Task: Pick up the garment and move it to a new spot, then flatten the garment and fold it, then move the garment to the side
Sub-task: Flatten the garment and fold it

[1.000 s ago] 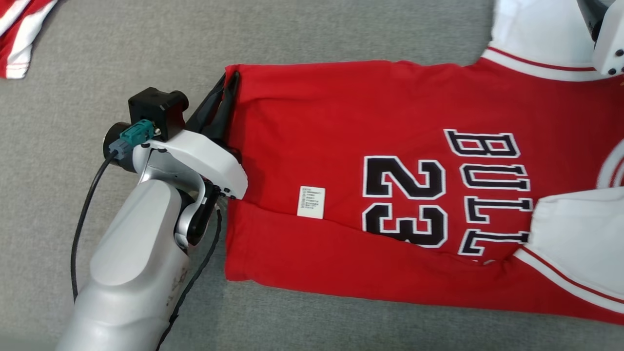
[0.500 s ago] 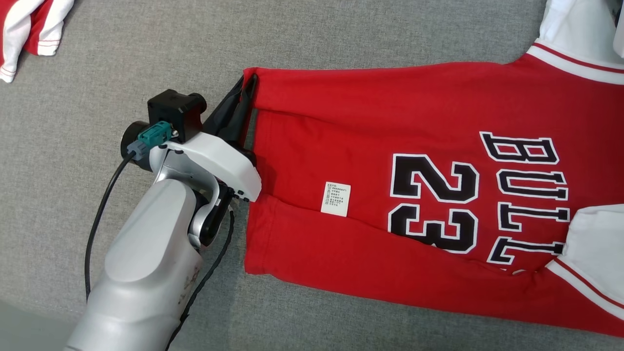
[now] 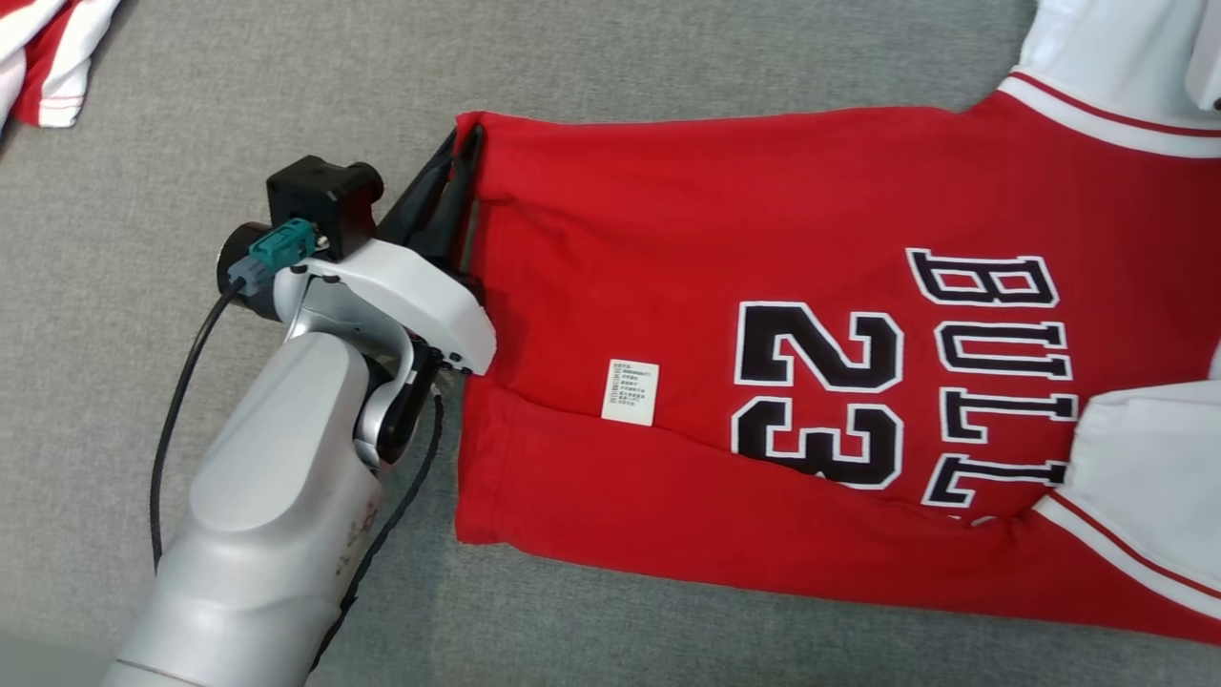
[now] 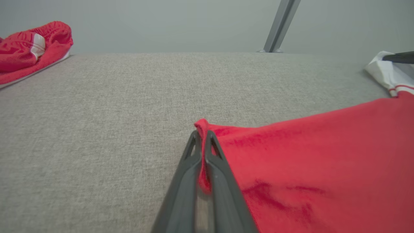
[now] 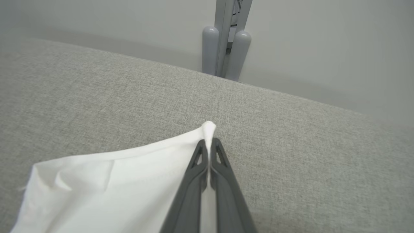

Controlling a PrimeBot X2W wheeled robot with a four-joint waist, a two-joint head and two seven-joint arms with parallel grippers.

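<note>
- Jersey (image 3: 763, 219): red w/ white sleeves, spread flat on grey pad (image 3: 238, 95). Hem end is toward robot's left, sleeves at right edge of head view. Black "23" and "BULL" face up. A long crease runs along the lower part.
- White tag (image 3: 631, 392) sits on the red, just left of the "23".
- L gripper (image 3: 465, 145): fingers together, clamped on jersey's top hem corner. In L wrist view (image 4: 202, 136) red cloth is pinched between them, w/ the corner poking past the tips.
- R gripper (image 5: 209, 144): fingers together on a white sleeve corner, a bit of cloth past the tips. Rest of sleeve trails to lower left of that view.
- Silver forearm (image 3: 277, 534) comes up from bottom left of head view, black cable (image 3: 176, 401) looping beside it.
- 2nd cloth (image 3: 52, 72): red/white, bunched at top-left corner, well apart from jersey.
- Pad: grey woven fabric, flat.
- Room: plain grey wall behind. A metal post (image 4: 279, 26) stands past pad's far edge. R wrist view shows a frame leg (image 5: 226, 48) w/ two rounded tubes.
</note>
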